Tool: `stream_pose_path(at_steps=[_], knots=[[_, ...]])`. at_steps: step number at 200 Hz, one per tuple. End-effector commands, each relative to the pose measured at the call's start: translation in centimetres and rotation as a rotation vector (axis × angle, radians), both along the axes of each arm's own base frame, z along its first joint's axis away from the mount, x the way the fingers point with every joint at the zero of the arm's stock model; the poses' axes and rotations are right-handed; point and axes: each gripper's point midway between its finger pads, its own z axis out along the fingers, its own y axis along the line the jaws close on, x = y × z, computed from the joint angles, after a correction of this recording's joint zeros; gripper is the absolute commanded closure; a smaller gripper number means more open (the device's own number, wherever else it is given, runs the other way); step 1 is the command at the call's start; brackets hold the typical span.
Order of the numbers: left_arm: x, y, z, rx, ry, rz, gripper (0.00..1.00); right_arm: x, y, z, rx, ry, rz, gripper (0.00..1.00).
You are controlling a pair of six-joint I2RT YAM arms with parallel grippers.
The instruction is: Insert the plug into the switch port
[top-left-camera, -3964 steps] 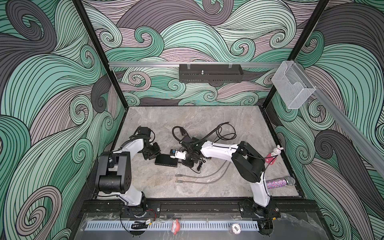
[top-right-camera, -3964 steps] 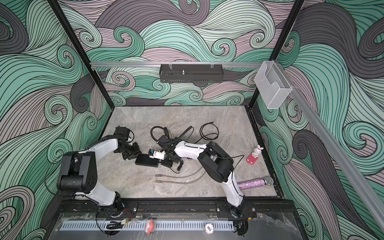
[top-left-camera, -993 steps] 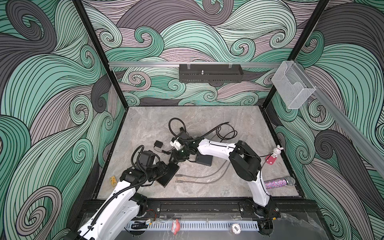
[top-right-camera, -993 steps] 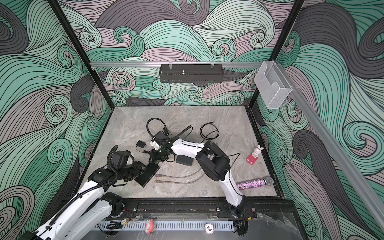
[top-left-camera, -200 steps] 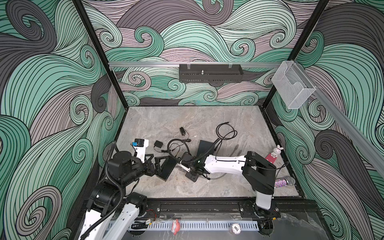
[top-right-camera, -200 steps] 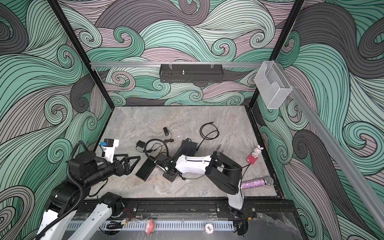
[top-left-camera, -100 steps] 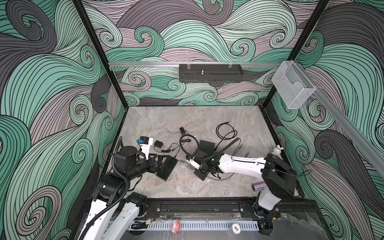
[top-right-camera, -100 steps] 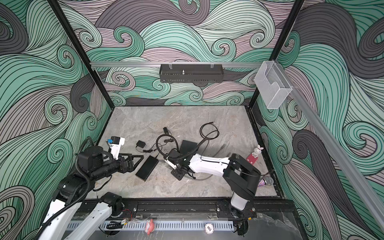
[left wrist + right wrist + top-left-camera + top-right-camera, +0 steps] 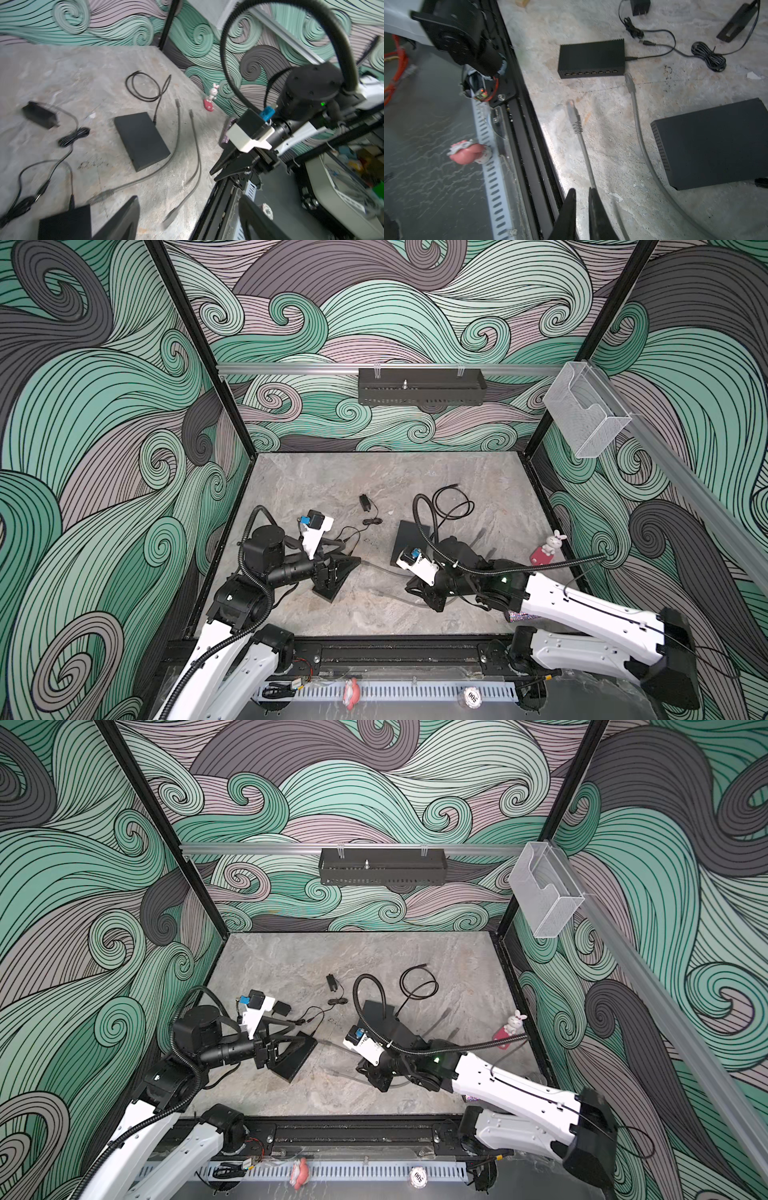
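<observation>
Two pairs of jaws, two states. The right jaws are all but clenched, only a thin slit between them, and a grey cable [image 9: 586, 160] runs straight up to their tips (whether it is pinched or merely passes under them, I cannot tell). Ahead of them that cable's plug [image 9: 572, 111] lies flat on the desk [image 9: 610, 143], well short of the switch [image 9: 591, 55]. The switch's row of ports [image 9: 589, 73] faces these jaws, and no port holds a plug. A second plug [image 9: 629, 81] lies just beside the end of that row, off the corner and outside it. Its own cable curves back past a larger black box [image 9: 714, 143]. A thin black cord [image 9: 631, 58] is plugged into the switch's side.

The left jaws are released and stand wide, with nothing between them. In the left wrist view a corner of the switch sits just beside one of them, and in both top views they overlap the switch. A toy rabbit [image 9: 550, 546] stands near the right wall.
</observation>
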Motion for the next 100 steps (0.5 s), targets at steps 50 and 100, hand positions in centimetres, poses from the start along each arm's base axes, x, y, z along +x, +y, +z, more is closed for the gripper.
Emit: stream_pose_path(at_steps=[50, 100], knots=[[-0.5, -1.3, 1.3, 0.092, -0.339, -0.108, 0.26, -1.0, -0.9, -3.1, -0.135, 0.078, -0.007, 0.75], [0.3, 1.9, 1.4, 0.140, -0.360, 0.115, 0.25, 0.7, 0.3, -9.8, -0.411, 0.015, -0.003, 0.74]])
